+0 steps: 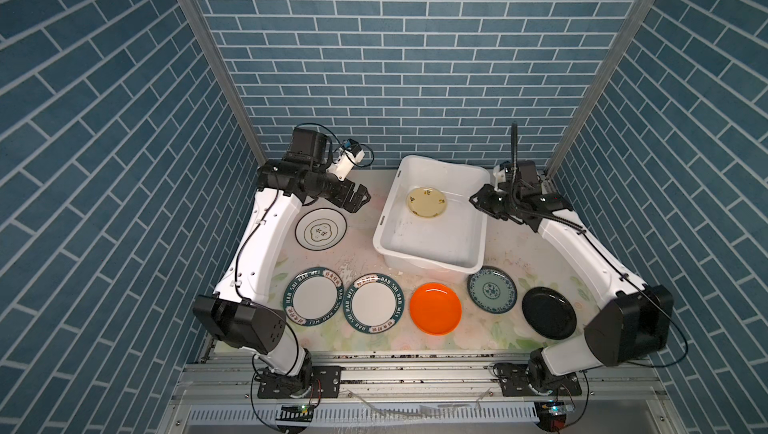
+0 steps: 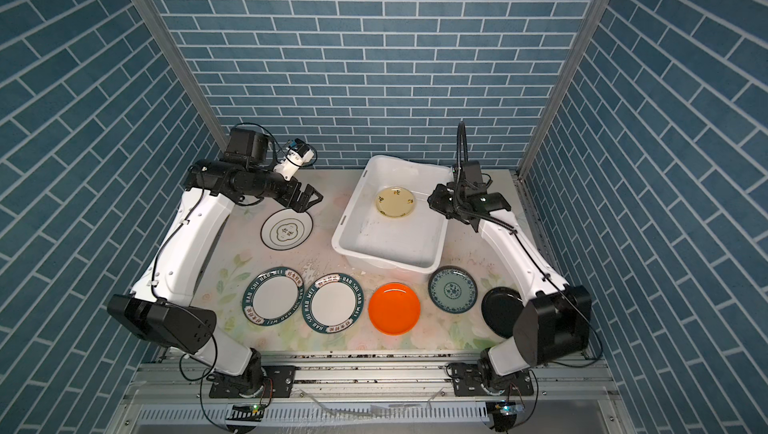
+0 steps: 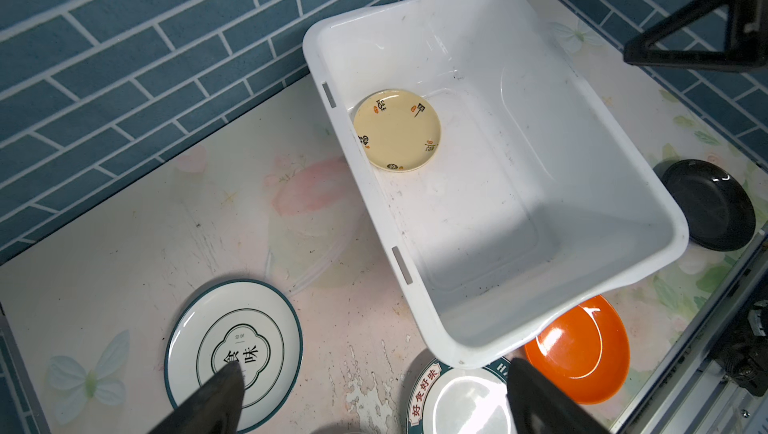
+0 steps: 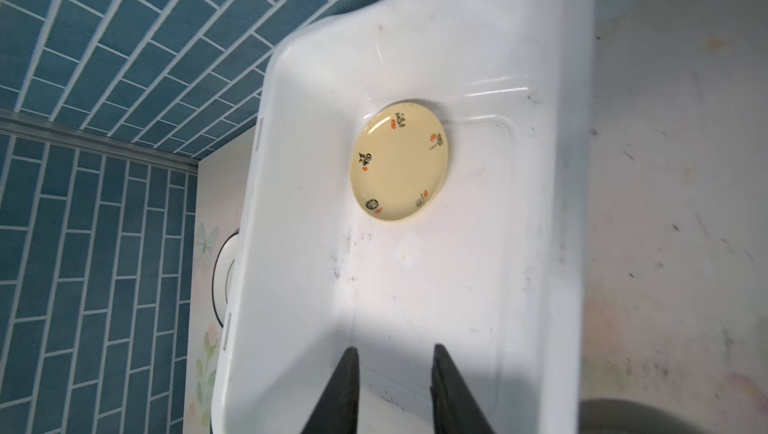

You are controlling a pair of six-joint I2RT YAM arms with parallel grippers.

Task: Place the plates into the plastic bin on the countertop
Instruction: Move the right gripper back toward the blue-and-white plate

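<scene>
The plastic bin (image 1: 440, 240) (image 2: 395, 240) is set at 12 o'clock on the flowered surface (image 1: 361, 253) (image 2: 320, 257), turned slightly askew. One plate lies flat inside it: the cream-yellow plate (image 1: 427, 202) (image 2: 395, 202) (image 3: 397, 130) (image 4: 400, 161), towards the bin's 12 o'clock end. The rest of the bin floor is bare.

Six plates are laid on the surface outside the bin. The black-rimmed white plate (image 1: 321, 229) (image 2: 286, 230) is seen at 10 o'clock. Along the near edge, the first lettered plate (image 1: 312, 297) (image 2: 273, 295) is found at 8 o'clock and the second lettered plate (image 1: 375, 304) (image 2: 332, 303) at 7 o'clock, the two rims almost touching. The orange plate (image 1: 435, 308) (image 2: 394, 308) is placed at 6 o'clock. The blue-green patterned plate (image 1: 491, 290) (image 2: 452, 289) is at 5 o'clock, just beside the bin's near corner. The black plate (image 1: 548, 312) (image 2: 500, 311) is at 4 o'clock, partly hidden by the right arm in a top view.

The left jaws are spread wide and nothing is held between them. They are raised over the 12 o'clock edge of the black-rimmed white plate, and one of the fingers (image 3: 220, 394) is seen across that plate in the left wrist view.

The right jaws are held at the bin's 3 o'clock rim, pointed inward over the bin. A narrow gap is kept between the fingers (image 4: 345, 390), and nothing is gripped.
</scene>
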